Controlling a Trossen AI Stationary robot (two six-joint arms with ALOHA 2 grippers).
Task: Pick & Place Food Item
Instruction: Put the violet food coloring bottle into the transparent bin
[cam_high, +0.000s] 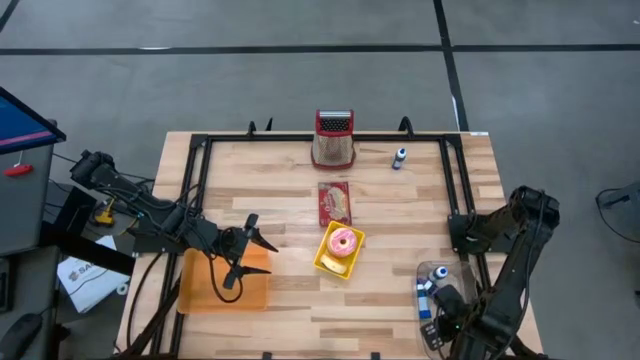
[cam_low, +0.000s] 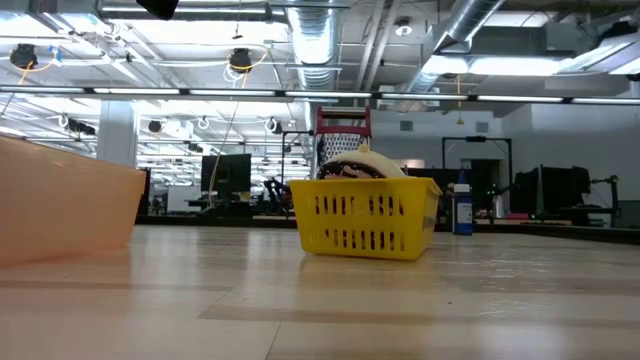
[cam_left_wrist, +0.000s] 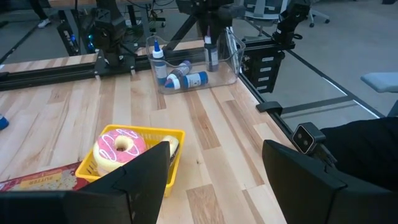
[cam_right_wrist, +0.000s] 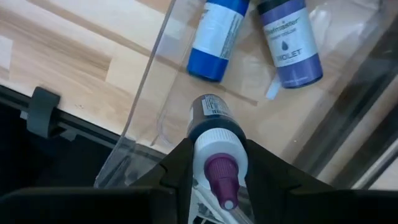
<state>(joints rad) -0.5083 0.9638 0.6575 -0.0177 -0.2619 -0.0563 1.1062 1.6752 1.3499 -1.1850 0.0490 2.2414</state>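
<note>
A yellow basket (cam_high: 340, 250) holding a pink-iced donut (cam_high: 343, 241) stands at the table's middle; the left wrist view shows the donut (cam_left_wrist: 118, 148) too. At the near right, my right gripper (cam_high: 441, 306) points down into a clear bin (cam_high: 424, 270). It is shut on a dark bottle (cam_right_wrist: 211, 115) with a white cap and purple nozzle. Two more bottles, a blue one (cam_right_wrist: 217, 37) and a violet one (cam_right_wrist: 289, 40), lie on the bin's floor. My left gripper (cam_high: 243, 256) hovers open over an orange tray (cam_high: 200, 285) at the near left, touching nothing. My right gripper pinches the bottle's white cap (cam_right_wrist: 221, 152) between its two fingers, which come from above and point down. The bottle stands upright below them, nozzle up and base down inside the clear bin. Whether the base rests on the bin's floor, I cannot tell.
A red butter packet (cam_high: 334, 203) lies just beyond the basket. A red-topped metal grater (cam_high: 334, 137) and a small bottle (cam_high: 400, 157) stand at the far edge. A black frame rail (cam_high: 458, 190) runs along the table's sides.
</note>
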